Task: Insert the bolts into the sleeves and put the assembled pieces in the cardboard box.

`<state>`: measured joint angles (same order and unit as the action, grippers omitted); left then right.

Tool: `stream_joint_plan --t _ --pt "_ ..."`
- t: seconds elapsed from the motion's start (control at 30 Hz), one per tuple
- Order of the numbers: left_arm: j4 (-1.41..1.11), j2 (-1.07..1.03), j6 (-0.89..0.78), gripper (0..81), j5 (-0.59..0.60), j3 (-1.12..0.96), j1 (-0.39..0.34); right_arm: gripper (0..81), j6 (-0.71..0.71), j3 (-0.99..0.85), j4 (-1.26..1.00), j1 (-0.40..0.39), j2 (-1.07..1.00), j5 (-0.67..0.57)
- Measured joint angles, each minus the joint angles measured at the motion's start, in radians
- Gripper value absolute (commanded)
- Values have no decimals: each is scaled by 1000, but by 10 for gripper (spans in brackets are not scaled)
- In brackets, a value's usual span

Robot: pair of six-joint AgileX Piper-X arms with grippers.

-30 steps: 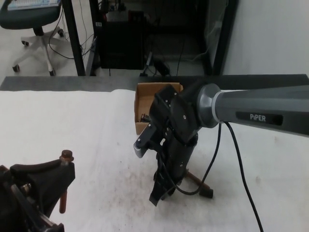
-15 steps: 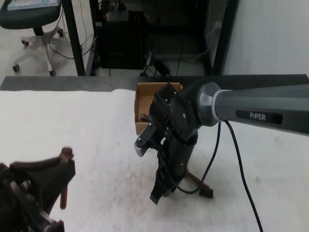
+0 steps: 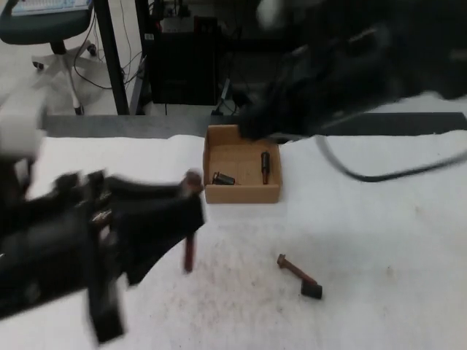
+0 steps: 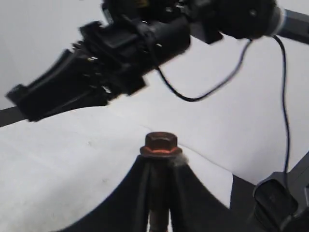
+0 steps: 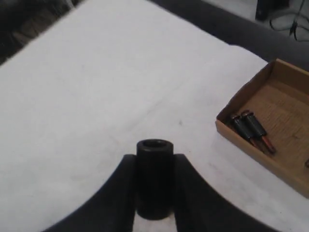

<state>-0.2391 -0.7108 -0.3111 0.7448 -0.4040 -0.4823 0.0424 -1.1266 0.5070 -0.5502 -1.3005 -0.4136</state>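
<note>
Up close, bolt (image 4: 159, 145) in left tool (image 4: 160, 163), sleeve (image 5: 154, 183) in right tool (image 5: 154, 159)

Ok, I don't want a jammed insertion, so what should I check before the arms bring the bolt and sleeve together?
1. Grip of left gripper on rusty hex-head bolt: ok.
2. Grip of right gripper on black cylindrical sleeve: ok.
3. Sleeve's bore open at its free end: ok.
4. Bolt lined up with sleeve: not ok, they are apart.
5. Bolt's tip condition: cannot tell.
6. Room left in brown cardboard box: ok.
</note>
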Motion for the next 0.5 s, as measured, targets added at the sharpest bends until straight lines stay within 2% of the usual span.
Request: stream_joint_plan --t 0.1,0.13,0.17,0.27,0.43,0.5 --pt "-225 -212 -28 1 4 -7 0 8 46 130 -112 3 102 -104" --pt "-410 -220 -52 1 -3 -20 0 8 73 183 -167 0 131 -146" --pt "-410 -253 -57 1 -5 -22 0 8 94 225 -221 -6 150 -176" --pt "-703 -368 -205 1 -42 -58 0 8 132 322 -365 -24 175 -221" --pt "-875 -485 -374 1 -51 -101 1 8 159 485 -685 -80 178 -224" --pt "-907 -508 -407 1 -51 -106 1 8 160 507 -741 -90 174 -208"
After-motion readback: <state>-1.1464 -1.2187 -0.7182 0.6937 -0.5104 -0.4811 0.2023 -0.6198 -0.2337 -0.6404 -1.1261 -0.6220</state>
